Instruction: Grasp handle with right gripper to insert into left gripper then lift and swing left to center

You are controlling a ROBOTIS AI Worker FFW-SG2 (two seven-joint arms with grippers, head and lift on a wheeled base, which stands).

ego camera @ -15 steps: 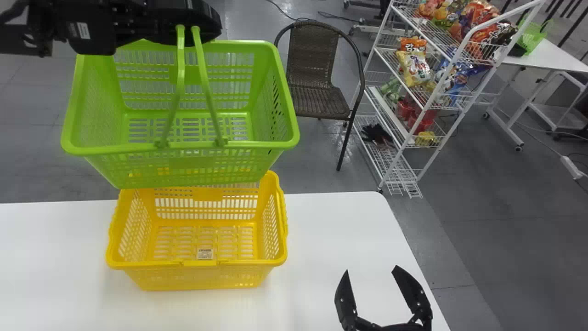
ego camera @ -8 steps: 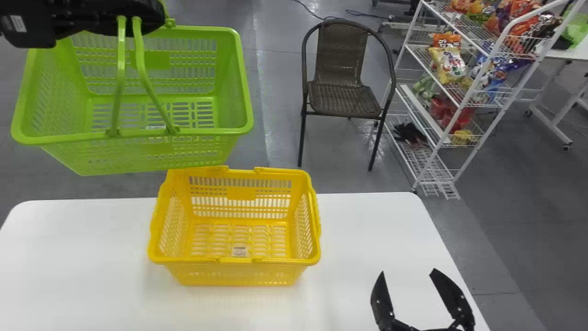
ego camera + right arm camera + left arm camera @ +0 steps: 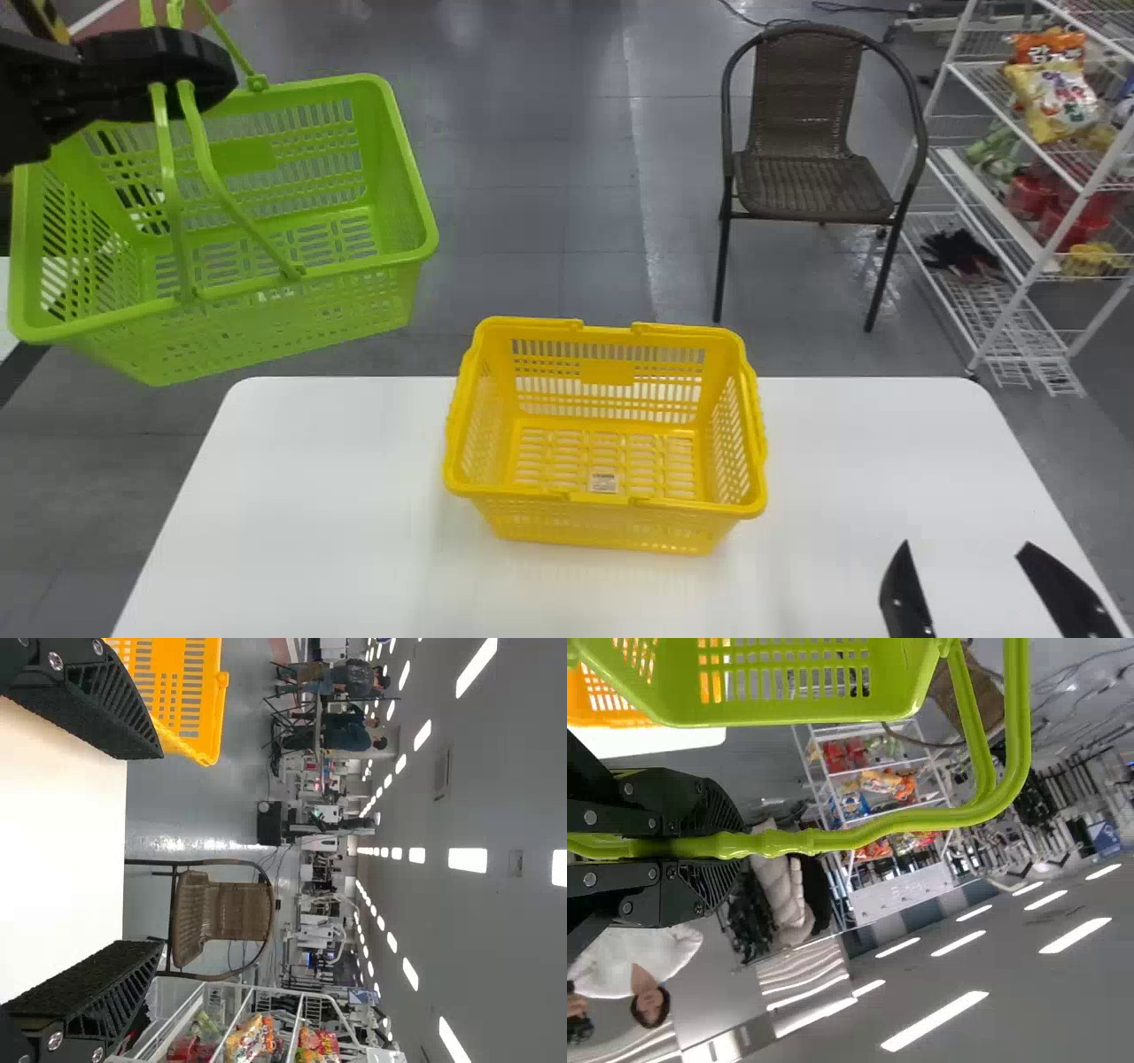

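As the green basket point(image 3: 292, 312) swings farther left of the yellow basket point(image 3: 620, 527), hanging by its handle point(image 3: 921, 819) clenched in the left gripper point(image 3: 735, 846), the handover looks done; the right gripper point(image 3: 966, 545) is spread, holding nothing, over the table point(image 3: 292, 532)

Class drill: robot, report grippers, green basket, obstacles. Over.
Left gripper jaws shut on handle. Right gripper jaws open. Green basket hanging. Yellow basket on table, possibly obstructing.
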